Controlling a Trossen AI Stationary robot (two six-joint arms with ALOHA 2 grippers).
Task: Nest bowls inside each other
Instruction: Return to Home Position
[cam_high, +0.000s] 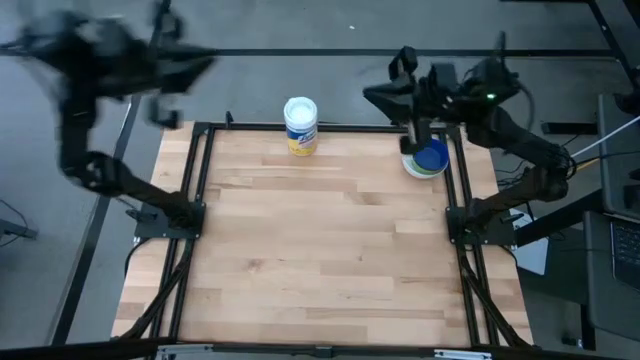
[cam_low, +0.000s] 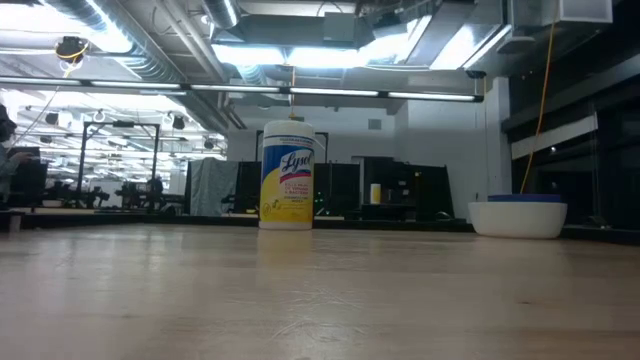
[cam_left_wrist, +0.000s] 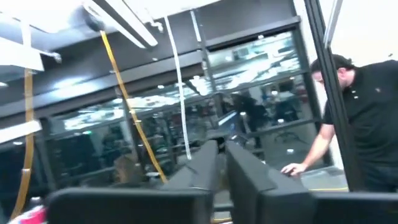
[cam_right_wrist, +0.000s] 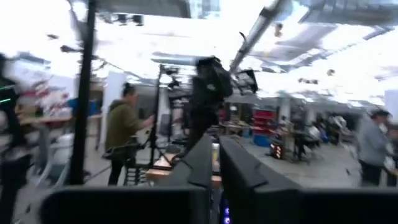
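The bowls stand nested at the table's far right corner: a white bowl (cam_high: 412, 166) on its base with a dark blue one (cam_high: 433, 157) inside it. In the low view the white bowl (cam_low: 518, 218) shows a blue rim (cam_low: 527, 198). What lies between them is hidden. My right gripper (cam_high: 372, 95), shut and empty, is raised beyond the far edge, left of the bowls; in its wrist view (cam_right_wrist: 216, 142) it points into the room. My left gripper (cam_high: 205, 62), also shut and empty, is high beyond the far left corner (cam_left_wrist: 222, 146).
A white canister with a yellow label (cam_high: 300, 125) stands upright at the middle of the far edge (cam_low: 287, 175). A black metal frame (cam_high: 200, 180) runs along the table's sides. People (cam_left_wrist: 367, 118) stand in the room beyond the table.
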